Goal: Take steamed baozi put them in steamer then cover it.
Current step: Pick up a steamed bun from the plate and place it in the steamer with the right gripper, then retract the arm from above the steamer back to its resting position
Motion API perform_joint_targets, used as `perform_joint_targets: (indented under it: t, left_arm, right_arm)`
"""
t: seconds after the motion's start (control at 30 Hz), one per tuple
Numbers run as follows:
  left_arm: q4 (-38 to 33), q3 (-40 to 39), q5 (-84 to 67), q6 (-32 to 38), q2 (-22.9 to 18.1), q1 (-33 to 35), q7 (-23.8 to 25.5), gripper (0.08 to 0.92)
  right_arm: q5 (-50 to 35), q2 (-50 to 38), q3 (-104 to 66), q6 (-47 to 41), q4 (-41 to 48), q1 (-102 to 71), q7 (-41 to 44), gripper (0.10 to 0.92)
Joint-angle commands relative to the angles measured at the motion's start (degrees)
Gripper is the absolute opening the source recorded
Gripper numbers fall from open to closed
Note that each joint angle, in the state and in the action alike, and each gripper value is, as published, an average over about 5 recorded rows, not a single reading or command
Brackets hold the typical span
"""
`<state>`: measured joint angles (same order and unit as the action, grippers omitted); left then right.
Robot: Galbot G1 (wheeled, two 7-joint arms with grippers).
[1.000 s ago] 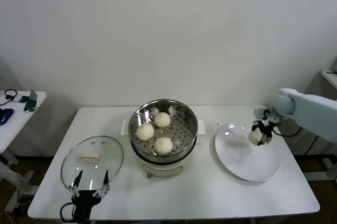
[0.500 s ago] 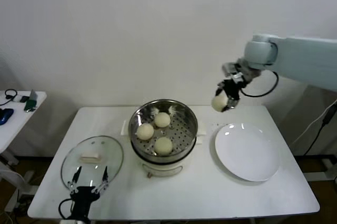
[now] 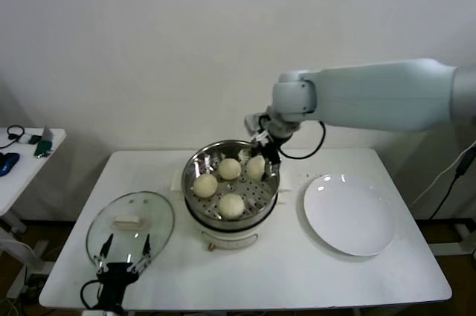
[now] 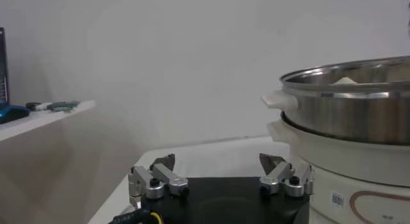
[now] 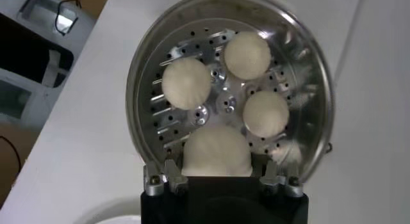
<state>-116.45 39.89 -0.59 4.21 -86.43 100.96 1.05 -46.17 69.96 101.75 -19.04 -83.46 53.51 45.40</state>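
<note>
Right gripper fingers clamp the fourth baozi, held low over the steamer right side, its one free spot. Left gripper fingers spread wide, empty, parked near the cover, presumably awaiting lidding.

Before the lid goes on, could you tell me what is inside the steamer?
Three baozi lie on the steamer's perforated floor; a fourth is held over it by the right tool. The floor beneath that bun is hidden.

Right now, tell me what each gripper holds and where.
Right gripper pinches the fourth baozi by its sides, over the steamer. Left gripper holds nothing.
</note>
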Motion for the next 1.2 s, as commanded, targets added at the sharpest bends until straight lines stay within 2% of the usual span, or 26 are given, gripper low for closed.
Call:
perform_joint_targets:
  t: [0.03, 0.33, 0.6, 0.77, 0.9, 1.07, 1.13, 1.2]
  left_arm:
    - [-0.1, 0.1, 0.0, 0.0, 0.0, 0.0, 0.0, 0.823]
    - [-0.3, 0.4, 0.2, 0.0, -0.1, 0.0, 0.0, 0.823]
    - [-0.4, 0.6, 0.3, 0.1, -0.2, 0.3, 0.0, 0.823]
    - [-0.8, 0.7, 0.3, -0.1, -0.2, 0.4, 0.0, 0.823]
    - [-1.3, 0.5, 0.5, -0.3, -0.3, 0.4, 0.2, 0.823]
    - [-2.2, 0.4, 0.4, -0.6, -0.1, 0.9, 0.4, 0.823]
    - [-2.4, 0.5, 0.5, -0.8, 0.1, 1.0, 0.4, 0.823]
    - [-2.5, 0.6, 0.4, -0.9, 0.2, 0.9, 0.4, 0.823]
  right_arm:
    - [4.4, 5.5, -0.6, -2.8, 4.4, -9.3, -4.5, 0.687]
    - [7.9, 5.6, -1.5, -3.0, 7.7, -12.8, -5.4, 0.687]
    - [6.9, 5.2, -1.9, -2.6, 7.4, -12.1, -4.9, 0.697]
    - [4.8, 3.5, -1.2, -0.5, 6.3, -7.5, -2.3, 0.791]
    - [3.1, -0.7, -1.4, 2.5, 6.1, -2.2, 2.3, 0.820]
    - [-2.1, -10.6, -4.9, 4.9, 6.3, 3.7, 8.4, 0.823]
    - [-4.6, -15.2, -7.7, 4.2, 6.2, 4.0, 7.7, 0.823]
    - [-7.2, -20.1, -12.2, 1.9, 5.0, 1.7, 3.2, 0.823]
